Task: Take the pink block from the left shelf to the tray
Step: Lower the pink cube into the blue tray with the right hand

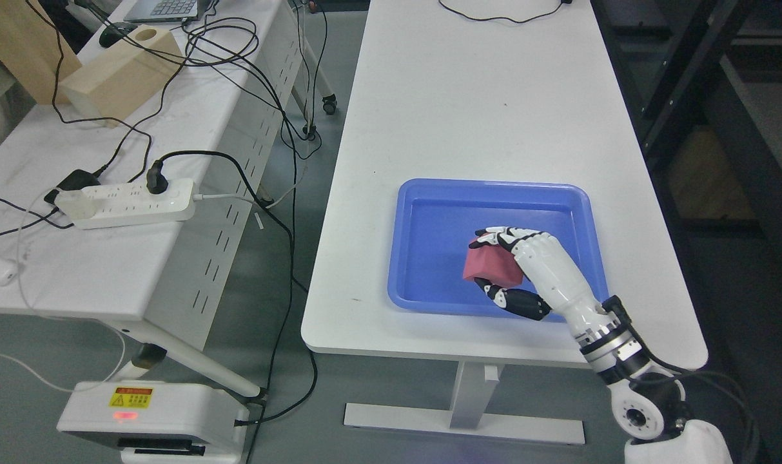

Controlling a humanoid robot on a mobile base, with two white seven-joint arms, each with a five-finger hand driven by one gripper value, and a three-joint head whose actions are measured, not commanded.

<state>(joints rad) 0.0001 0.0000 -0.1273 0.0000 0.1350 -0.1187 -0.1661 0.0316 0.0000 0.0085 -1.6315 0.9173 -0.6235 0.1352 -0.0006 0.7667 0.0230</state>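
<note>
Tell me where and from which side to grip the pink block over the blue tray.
Grip the pink block across its two opposite flat faces, coming from the right, as the right hand does now: fingers on the far face, thumb on the near one. The flat parallel faces suit a pinch, and the tray rim leaves that side reachable.

The white table (468, 116) stands on a white pedestal leg with a flat foot on the grey floor (287, 412). A blue tray (403, 258) lies on the table near its front edge. A black cable (494, 17) lies at the far end. The rest of the tabletop surface is bare white.
</note>
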